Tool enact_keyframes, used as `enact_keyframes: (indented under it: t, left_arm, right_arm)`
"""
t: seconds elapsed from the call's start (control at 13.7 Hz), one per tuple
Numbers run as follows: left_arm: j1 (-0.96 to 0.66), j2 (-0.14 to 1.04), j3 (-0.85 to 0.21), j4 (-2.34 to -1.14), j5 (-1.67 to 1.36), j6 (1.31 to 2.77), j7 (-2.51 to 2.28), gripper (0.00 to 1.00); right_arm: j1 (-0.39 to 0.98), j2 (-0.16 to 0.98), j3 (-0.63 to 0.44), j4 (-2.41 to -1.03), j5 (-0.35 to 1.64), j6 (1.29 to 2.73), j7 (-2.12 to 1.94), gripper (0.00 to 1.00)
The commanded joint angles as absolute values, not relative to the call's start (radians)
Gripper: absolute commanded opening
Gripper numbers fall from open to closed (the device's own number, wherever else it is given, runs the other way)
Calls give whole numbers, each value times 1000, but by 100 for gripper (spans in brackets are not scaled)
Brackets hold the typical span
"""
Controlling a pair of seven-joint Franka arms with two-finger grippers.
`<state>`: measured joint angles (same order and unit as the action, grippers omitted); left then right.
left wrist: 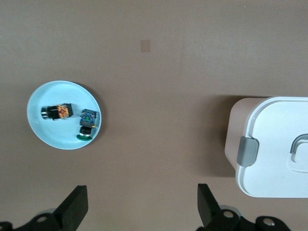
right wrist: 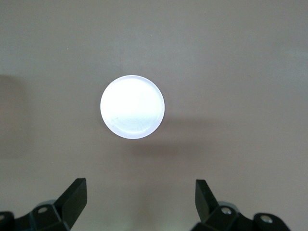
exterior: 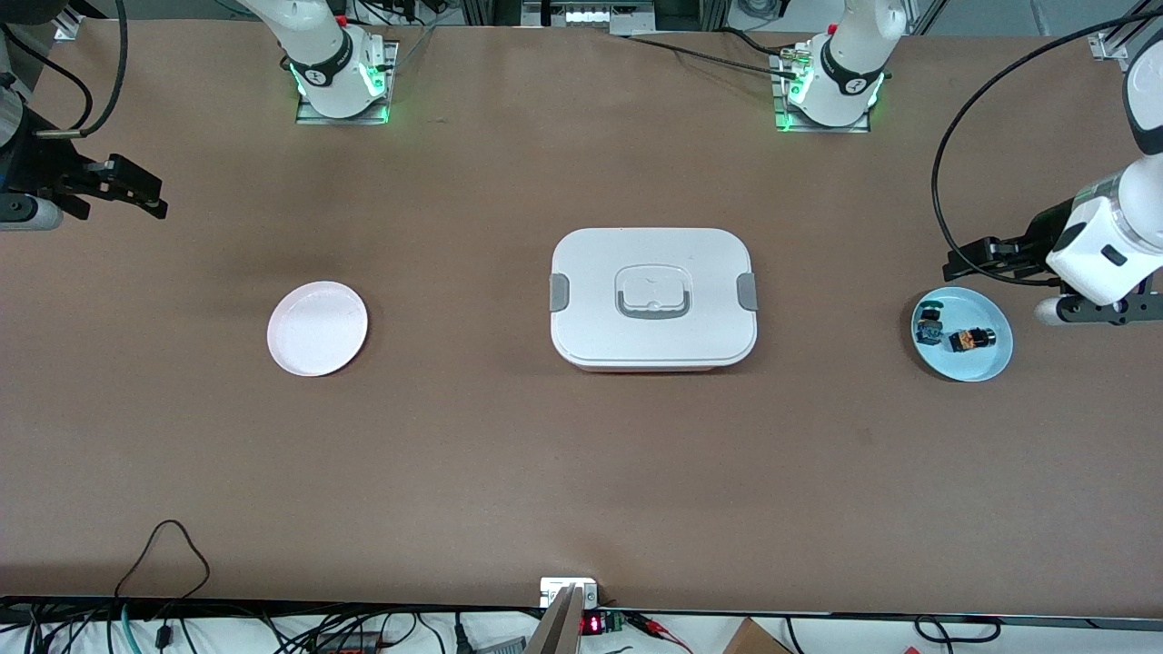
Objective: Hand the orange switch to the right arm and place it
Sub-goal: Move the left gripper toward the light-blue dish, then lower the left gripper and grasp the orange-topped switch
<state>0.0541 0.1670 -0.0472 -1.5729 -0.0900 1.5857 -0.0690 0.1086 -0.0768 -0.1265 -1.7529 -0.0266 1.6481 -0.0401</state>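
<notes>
- Orange switch (exterior: 970, 340) lies untouched in the pale blue dish (exterior: 990, 363) at the front view's right edge, beside a green-topped switch (exterior: 929, 326).
- Left end effector (exterior: 981, 259) hangs just above the dish in the frame, fingers apart and empty.
- Right end effector (exterior: 136, 193) waits at upper left, fingers apart, above the white plate (exterior: 317, 328).
- Pickup has not begun; next, the left arm must descend on the orange-capped part alone.
</notes>
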Motion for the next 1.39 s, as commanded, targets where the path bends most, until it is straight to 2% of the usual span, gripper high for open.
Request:
enact_keyframes:
  t: [0.0, 0.29, 0.59, 0.73, 0.88, 1.1, 1.32]
  left_arm:
    - [58, 181, -54, -1540, -107, 1543, -63, 100]
    - [87, 184, -44, -1529, -57, 1486, -58, 100]
    - [106, 305, -44, -1567, 156, 1505, -32, 100]
    - [149, 314, -44, -1679, 189, 1648, -32, 100]
    - [207, 321, -43, -1814, 190, 1893, 26, 100]
    - [300, 356, -44, -1943, 193, 2222, 129, 100]
    - [354, 373, -46, -2011, 193, 2312, 156, 100]
  right_arm:
    - [104, -94, -121, -1770, -34, 1657, -41, 100]
    - [107, -86, -121, -1769, -34, 1658, -40, 100]
    - [110, -80, -118, -1769, -34, 1657, -40, 100]
    - [110, -80, -117, -1769, -34, 1655, -38, 100]
    - [112, -80, -117, -1769, -34, 1658, -38, 100]
    - [110, -78, -117, -1769, -35, 1661, -37, 100]
    - [110, -78, -117, -1767, -35, 1664, -35, 100]
